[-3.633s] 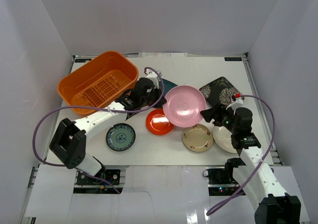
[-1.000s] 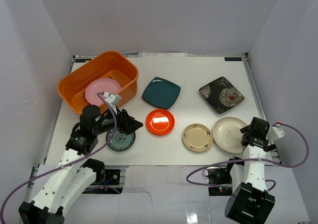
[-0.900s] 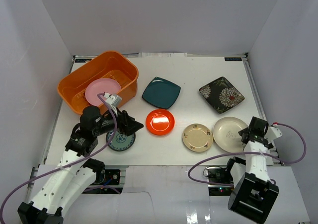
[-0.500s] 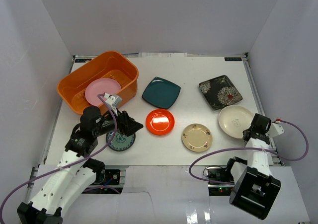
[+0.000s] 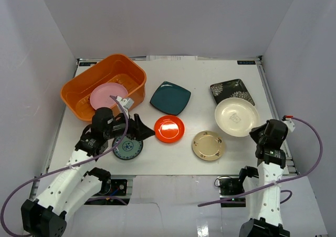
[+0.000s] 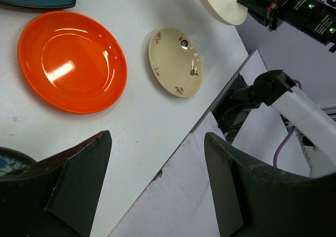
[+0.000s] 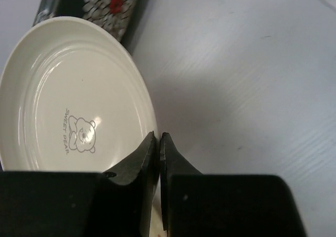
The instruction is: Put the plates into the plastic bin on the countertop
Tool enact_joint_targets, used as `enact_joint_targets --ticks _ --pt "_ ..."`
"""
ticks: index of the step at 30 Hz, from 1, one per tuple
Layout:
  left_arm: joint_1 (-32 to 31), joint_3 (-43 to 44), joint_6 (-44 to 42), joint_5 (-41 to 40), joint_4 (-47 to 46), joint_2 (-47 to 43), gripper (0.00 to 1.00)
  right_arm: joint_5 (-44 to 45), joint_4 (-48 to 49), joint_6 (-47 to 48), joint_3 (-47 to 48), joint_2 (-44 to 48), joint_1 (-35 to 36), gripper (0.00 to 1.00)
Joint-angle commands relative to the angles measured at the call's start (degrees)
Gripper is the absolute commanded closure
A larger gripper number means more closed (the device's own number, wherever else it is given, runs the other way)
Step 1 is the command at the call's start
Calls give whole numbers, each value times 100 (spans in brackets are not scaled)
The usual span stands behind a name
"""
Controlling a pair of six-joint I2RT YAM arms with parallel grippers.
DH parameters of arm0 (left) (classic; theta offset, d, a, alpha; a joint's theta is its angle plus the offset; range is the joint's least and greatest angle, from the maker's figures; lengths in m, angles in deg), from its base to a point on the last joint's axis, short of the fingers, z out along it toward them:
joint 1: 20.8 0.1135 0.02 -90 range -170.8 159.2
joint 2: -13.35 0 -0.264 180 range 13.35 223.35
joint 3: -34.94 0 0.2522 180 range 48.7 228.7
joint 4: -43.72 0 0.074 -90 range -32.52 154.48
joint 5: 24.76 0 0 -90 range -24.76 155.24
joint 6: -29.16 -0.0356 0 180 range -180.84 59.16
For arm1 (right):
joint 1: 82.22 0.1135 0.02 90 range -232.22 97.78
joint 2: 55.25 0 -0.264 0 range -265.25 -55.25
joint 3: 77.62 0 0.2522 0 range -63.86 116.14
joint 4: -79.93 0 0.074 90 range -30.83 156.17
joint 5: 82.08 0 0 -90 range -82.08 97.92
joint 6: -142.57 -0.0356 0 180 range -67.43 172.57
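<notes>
The orange plastic bin (image 5: 84,87) stands at the countertop's (image 5: 210,74) back left with the pink plate (image 5: 107,96) inside. My right gripper (image 5: 255,132) (image 7: 158,137) is shut on the rim of the cream-white plate (image 5: 236,117) (image 7: 68,95), held off the surface and partly covering the black floral plate (image 5: 231,89) (image 7: 100,3). My left gripper (image 5: 144,131) (image 6: 157,137) hangs open and empty between the green-blue plate (image 5: 128,148) and the red plate (image 5: 169,129) (image 6: 71,61). The teal square plate (image 5: 170,98) and beige-gold plate (image 5: 208,145) (image 6: 175,62) lie flat.
White walls close in the countertop on three sides. The right arm's purple cable (image 5: 315,147) loops beyond the right edge. The near table edge (image 6: 184,137) runs below my left gripper.
My right gripper closed on the cream-white plate's rim, lifted it and carried it back-left, over the black floral plate. My left gripper shifted slightly right, still open.
</notes>
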Motion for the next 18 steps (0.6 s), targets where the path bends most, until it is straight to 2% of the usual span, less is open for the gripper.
enact_joint_targets --ticks 1,5,6,9,11,13,16,17,18 --pt "-114 287 463 251 -449 238 18 -1656 731 -57 98 29 555 92" --pt "-797 699 613 -353 -738 879 19 -1781 1205 -14 133 -409 1697 92" --pt "-957 848 613 -512 -791 1228 19 -1772 1337 -22 133 -463 2213 92" --pt "-1397 1103 631 -1039 -880 1801 20 -1921 1873 -40 81 -674 2787 92" --pt "-1555 1157 753 -1102 -1150 2250 23 -1957 2050 12 89 -831 2982 92" --pt "-1643 1245 833 -1286 -1266 2592 29 -2079 2207 101 81 -929 3184 92" --pt "-1749 1403 833 -1524 -1328 2953 45 -2220 2453 145 -51 -938 3325 92" --pt "-1758 1447 833 -1559 -1328 3024 55 -2229 2489 153 -121 -938 3377 92" --pt "-1775 1473 824 -1603 -1328 3112 58 -2229 2533 180 -156 -947 3395 92"
